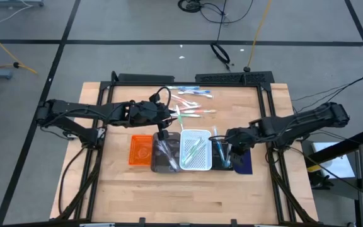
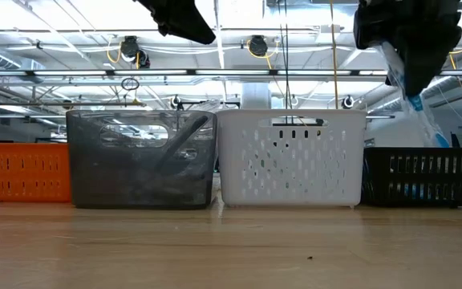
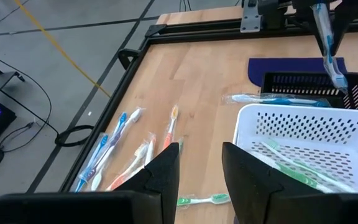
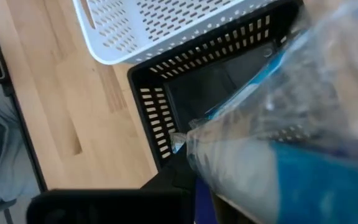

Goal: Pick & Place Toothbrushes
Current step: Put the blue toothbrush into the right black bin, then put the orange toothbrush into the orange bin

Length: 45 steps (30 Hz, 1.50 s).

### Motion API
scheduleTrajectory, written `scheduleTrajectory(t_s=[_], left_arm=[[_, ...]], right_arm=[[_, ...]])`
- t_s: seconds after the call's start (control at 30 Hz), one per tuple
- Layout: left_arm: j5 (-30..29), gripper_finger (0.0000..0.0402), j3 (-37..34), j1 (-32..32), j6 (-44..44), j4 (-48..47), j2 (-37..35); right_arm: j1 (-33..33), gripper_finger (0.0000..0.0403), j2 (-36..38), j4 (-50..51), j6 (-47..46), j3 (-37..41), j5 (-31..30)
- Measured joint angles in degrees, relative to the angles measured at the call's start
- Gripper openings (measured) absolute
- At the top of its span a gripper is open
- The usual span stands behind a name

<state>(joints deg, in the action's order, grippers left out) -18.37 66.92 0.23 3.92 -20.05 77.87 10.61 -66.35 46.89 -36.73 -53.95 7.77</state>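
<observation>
The right claw (image 2: 411, 68) hung above the black tray (image 1: 224, 157), clenched on a blue toothbrush in a clear wrapper (image 2: 414, 88) that dangled head-down toward the tray's opening. The step in hand looked like the placing of this brush. The next move would call for lowering it straight into the black tray and letting go, so that it dropped clear of the rim and did not lodge against the white tray (image 1: 195, 151) just beside.

The left claw (image 3: 197, 177) hovered over the loose toothbrushes (image 1: 191, 104) scattered near the desk's far edge, its fingers parted with nothing between them, probably choosing the next brush. A green brush (image 3: 197, 200) lay right under it.

Four trays stood in a touching row mid-desk: orange (image 1: 140, 150), grey (image 1: 166, 154), white, black, with a flat navy sheet (image 1: 244, 162) partly under the black. Green brushes already lay in the white tray. One wrapped blue brush (image 3: 272, 99) lay across the black tray, at its rim by the white tray. The closely packed trays left little margin for a stray drop.
</observation>
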Motion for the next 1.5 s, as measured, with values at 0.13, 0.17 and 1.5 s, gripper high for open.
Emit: scheduleTrajectory(t_s=[0.13,0.17,1.5], left_arm=[[0.00,0.0122,0.00,0.00,-0.02,0.02,0.00],[0.00,0.0122,0.00,0.00,-0.04,0.01,0.00],[12.53,0.0122,0.04,23.92,16.40,0.48,12.37]], right_arm=[[0.00,0.0032,-0.87,-0.17,1.12,0.00,0.00],[0.00,0.0035,-0.99,-0.17,1.48,0.00,0.00],[-3.46,0.0160,-1.70,-18.60,16.39,0.00,-7.35]])
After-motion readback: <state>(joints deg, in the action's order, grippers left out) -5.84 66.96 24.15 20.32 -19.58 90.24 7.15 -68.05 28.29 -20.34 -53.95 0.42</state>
